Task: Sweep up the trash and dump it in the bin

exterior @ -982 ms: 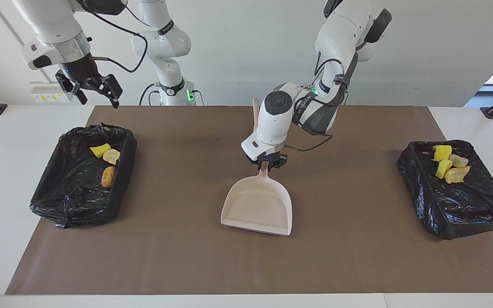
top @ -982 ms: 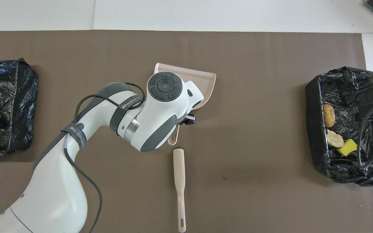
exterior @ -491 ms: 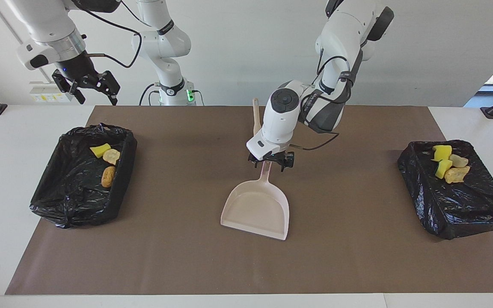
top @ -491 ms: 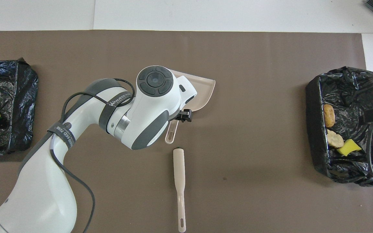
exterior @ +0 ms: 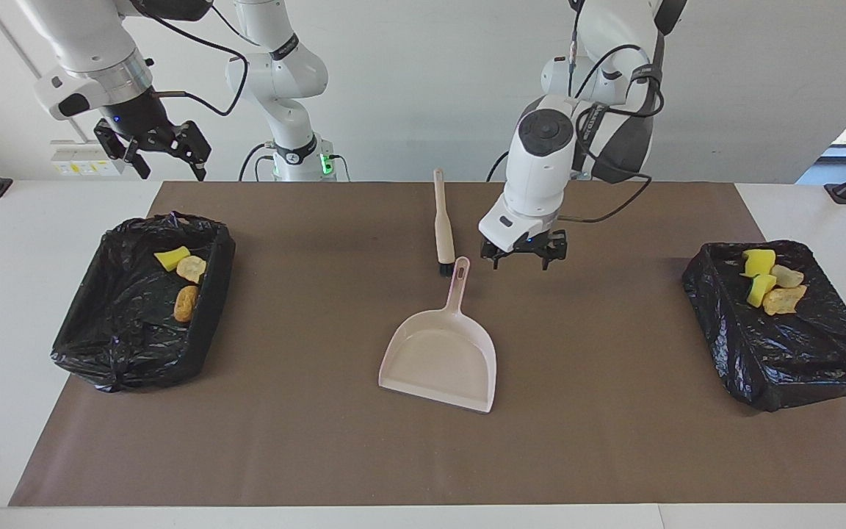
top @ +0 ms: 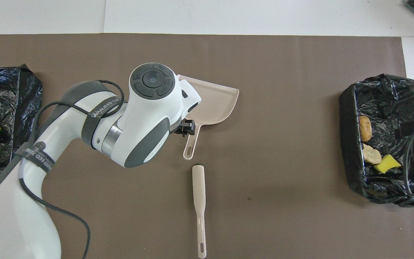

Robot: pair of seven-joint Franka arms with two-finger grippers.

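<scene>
Left gripper [exterior: 523,257] was up over the brown mat [exterior: 614,441], just beside the dustpan [exterior: 441,356] handle, fingers spread wide, holding nothing. Right gripper [exterior: 162,150] hung above the bench near the right arm's bin [exterior: 78,330], also wide open and empty. Dustpan lay flat mid-mat, brush [exterior: 443,228] nearer the robots, bristle end close to the dustpan's handle tip. Trash: three pieces [exterior: 186,275] in the right arm's bin, four [exterior: 769,283] in the left arm's bin [exterior: 819,360].
</scene>
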